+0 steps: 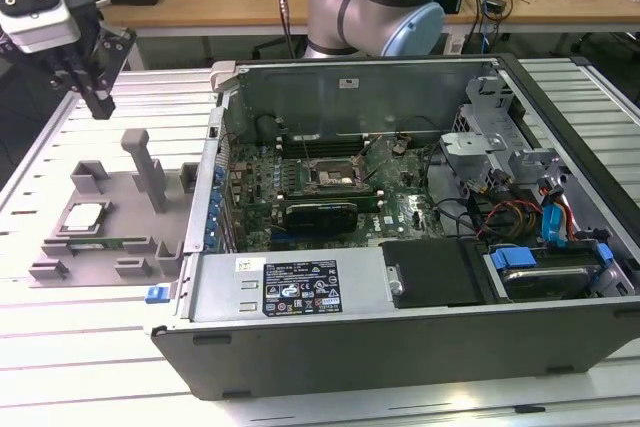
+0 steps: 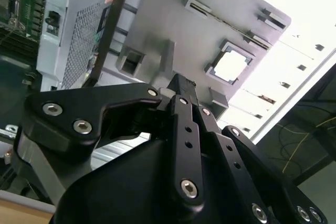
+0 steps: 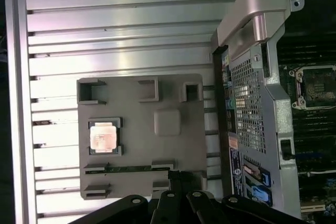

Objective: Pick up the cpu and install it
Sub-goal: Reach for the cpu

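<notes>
Tool [image 1: 100, 105] hangs high, fingers pinched shut on nothing, while the cpu [image 1: 83, 217] sits in its grey fixture [image 1: 130, 209] on the bench [image 1: 80, 347], below and nearer, at the exterior view's left.

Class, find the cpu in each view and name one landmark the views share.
Exterior view: cpu in a pocket of the grey fixture plate, on the exterior view's left of the computer case.
Second wrist view: cpu, a bright square in that pocket.
First wrist view: cpu in the same pocket, far from the case.
Shared landmark: the grey fixture plate.
</notes>
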`<state>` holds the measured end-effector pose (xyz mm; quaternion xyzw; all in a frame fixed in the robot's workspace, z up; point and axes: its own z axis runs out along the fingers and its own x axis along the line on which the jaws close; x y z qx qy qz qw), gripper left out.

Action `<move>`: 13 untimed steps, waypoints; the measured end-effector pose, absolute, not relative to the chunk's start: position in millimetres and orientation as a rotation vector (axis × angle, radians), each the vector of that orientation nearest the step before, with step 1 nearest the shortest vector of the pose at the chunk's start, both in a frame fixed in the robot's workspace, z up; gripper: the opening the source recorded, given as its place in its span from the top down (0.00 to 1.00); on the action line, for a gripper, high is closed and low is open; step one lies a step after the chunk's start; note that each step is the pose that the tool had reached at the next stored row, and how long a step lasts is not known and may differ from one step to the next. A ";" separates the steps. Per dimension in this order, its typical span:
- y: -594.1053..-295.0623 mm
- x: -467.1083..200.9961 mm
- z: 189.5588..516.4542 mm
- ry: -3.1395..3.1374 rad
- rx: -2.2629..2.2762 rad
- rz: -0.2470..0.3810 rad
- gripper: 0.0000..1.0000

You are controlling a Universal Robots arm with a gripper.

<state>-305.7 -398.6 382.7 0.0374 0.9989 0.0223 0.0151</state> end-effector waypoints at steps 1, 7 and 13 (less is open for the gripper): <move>-398.3 -309.1 380.3 3.109 0.116 0.069 0.89; -395.2 -328.2 367.5 3.109 0.116 0.069 0.89; -390.1 -340.4 355.3 3.109 0.116 0.069 0.89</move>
